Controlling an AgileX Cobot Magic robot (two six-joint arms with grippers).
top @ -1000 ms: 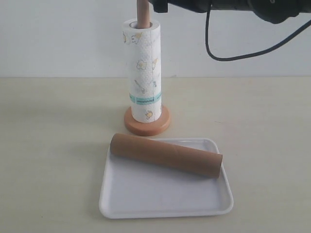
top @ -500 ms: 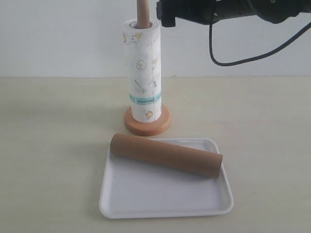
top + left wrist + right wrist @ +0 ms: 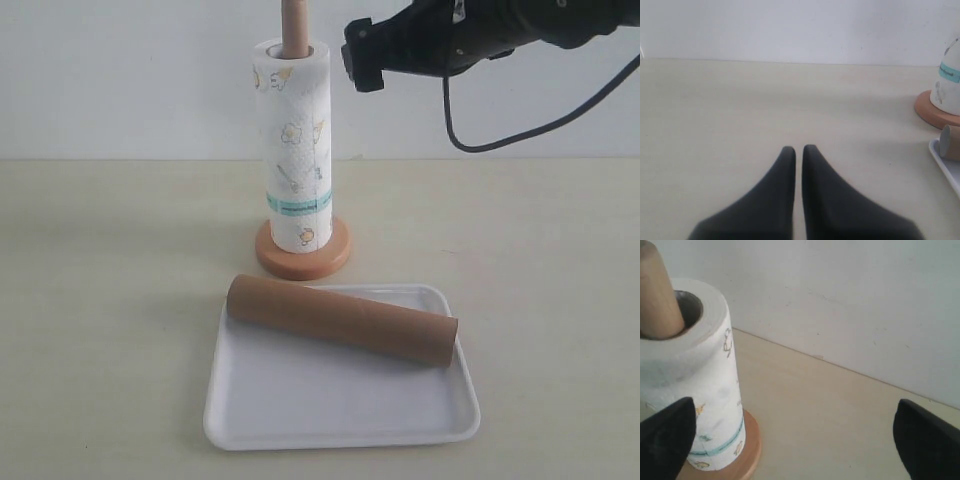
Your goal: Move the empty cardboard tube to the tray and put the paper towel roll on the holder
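Paper towel roll (image 3: 292, 150) is sitting on the holder (image 3: 303, 262), empty cardboard tube (image 3: 342, 320) lying across the tray (image 3: 340, 410); right pincer (image 3: 363, 66) is hovering released right of the roll's top, left pincer (image 3: 798, 155) clenched empty, so back off rightward without clipping it.

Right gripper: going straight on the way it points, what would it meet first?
Probably the white printed paper towel roll on the wooden post holder. The open right gripper aims near its upper side, though depth is unclear.
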